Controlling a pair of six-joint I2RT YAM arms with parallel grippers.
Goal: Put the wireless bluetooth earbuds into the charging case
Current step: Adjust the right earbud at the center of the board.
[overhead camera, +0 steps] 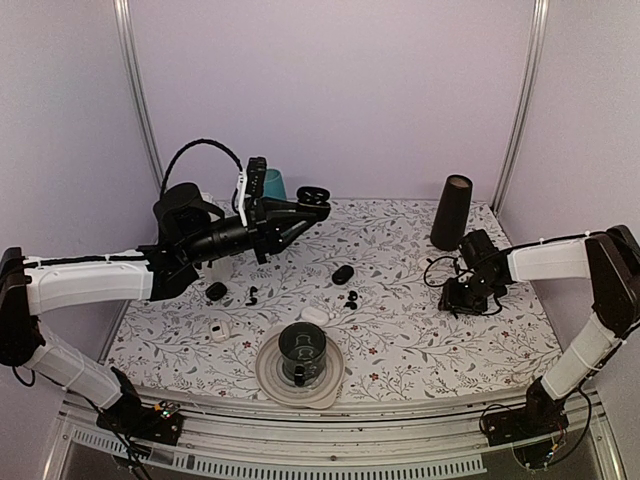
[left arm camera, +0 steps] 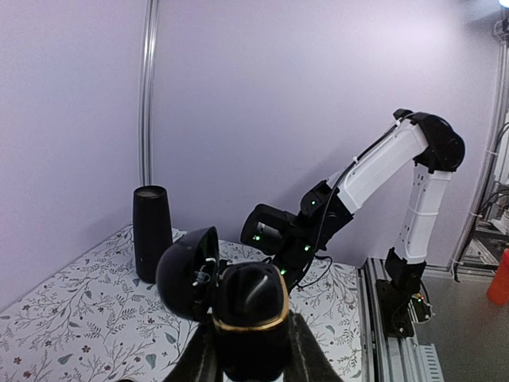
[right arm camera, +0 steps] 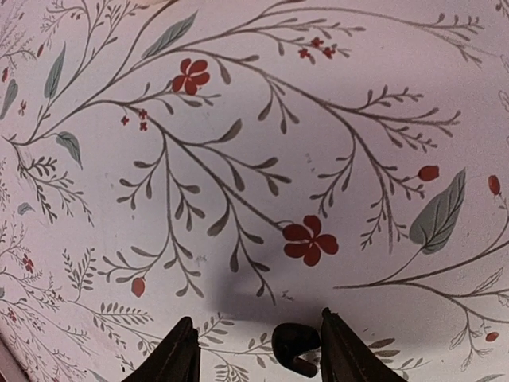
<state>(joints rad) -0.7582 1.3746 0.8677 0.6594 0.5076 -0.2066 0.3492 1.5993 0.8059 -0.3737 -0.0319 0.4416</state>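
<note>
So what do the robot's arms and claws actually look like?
The left arm and right arm are white tubes between black joints, trailing black cables; small green lights dot the right one. The left gripper and right gripper are each two dark tapered fingers.

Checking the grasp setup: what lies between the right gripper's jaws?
One small black earbud lying on the flowered cloth; the right wrist view shows it.

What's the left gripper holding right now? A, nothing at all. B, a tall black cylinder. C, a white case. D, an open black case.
D: in the left wrist view the left gripper is clamped on the black case, with its lid flipped open.
</note>
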